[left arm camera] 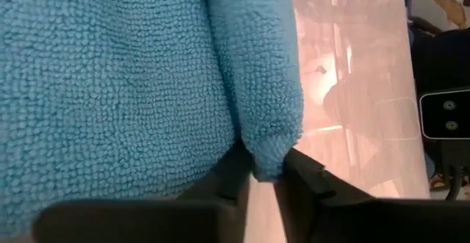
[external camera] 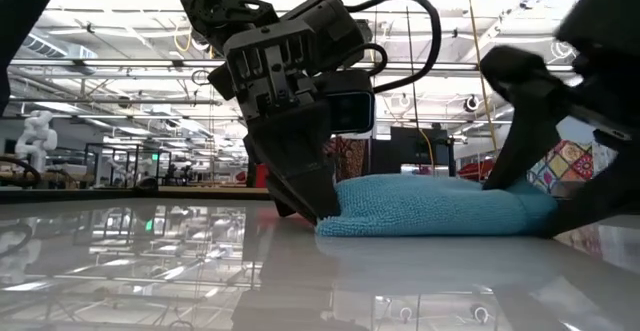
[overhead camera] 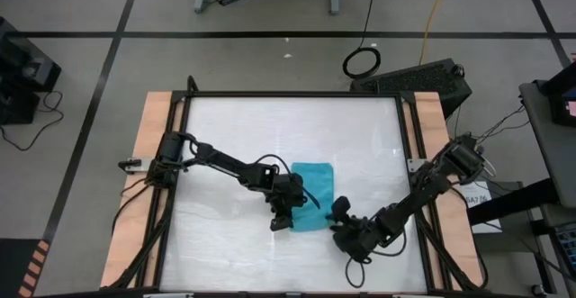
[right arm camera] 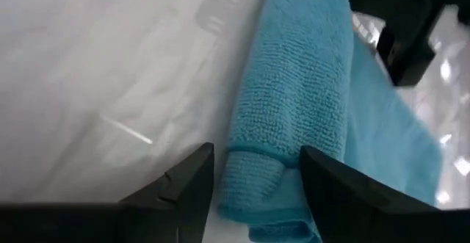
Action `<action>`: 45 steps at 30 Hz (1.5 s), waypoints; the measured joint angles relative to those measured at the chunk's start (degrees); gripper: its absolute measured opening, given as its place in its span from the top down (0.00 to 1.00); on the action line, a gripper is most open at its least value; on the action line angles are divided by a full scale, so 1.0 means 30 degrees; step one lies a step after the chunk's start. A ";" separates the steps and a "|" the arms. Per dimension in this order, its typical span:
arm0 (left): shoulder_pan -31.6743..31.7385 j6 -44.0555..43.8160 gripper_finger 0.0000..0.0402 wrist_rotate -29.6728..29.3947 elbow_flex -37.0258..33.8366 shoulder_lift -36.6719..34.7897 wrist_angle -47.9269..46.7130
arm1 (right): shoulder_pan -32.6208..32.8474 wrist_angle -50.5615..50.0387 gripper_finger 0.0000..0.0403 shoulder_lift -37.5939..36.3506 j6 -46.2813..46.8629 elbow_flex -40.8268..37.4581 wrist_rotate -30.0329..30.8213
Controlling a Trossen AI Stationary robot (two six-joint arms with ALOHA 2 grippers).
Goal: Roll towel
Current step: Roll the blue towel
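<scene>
The turquoise towel (overhead camera: 313, 190) lies on the white table, with its near edge turned over into a thick roll (right arm camera: 283, 111). My left gripper (overhead camera: 286, 215) is at the roll's left end and is shut on it; the towel fills the left part of the left wrist view (left arm camera: 110, 89). My right gripper (overhead camera: 340, 215) is open at the roll's right end. Its two fingers (right arm camera: 187, 188) stand on either side of that end (right arm camera: 253, 180); I cannot tell whether they touch it. In the low view the towel (external camera: 440, 206) lies low between both grippers. My left gripper pinches the roll's end (left arm camera: 266, 155) between its two fingers (left arm camera: 229, 178). The fingers come from above, slanting down at the towel's left end (external camera: 330, 221). The towel rests on the table, slack.
The white tabletop (overhead camera: 234, 127) has free room on its far and left parts. Wooden side boards (overhead camera: 148, 163) and a black frame (overhead camera: 297, 94) border it. Cables and equipment lie on the floor beyond the far edge.
</scene>
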 joint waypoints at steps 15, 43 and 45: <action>-0.1368 0.5648 0.67 -0.8362 -0.0044 -0.4124 -0.2198 | -0.1757 -0.0279 0.97 0.0015 0.3797 -0.0020 -0.3637; -0.5793 1.6660 0.32 -1.8626 -0.0641 -0.1661 0.1575 | -0.2056 -0.0241 0.99 -0.1144 0.5135 -0.0100 -0.5396; -0.5566 1.6673 0.31 -1.8608 -0.0641 -0.1661 0.1237 | -0.2049 -0.0227 0.99 -0.1151 0.5142 -0.0100 -0.5417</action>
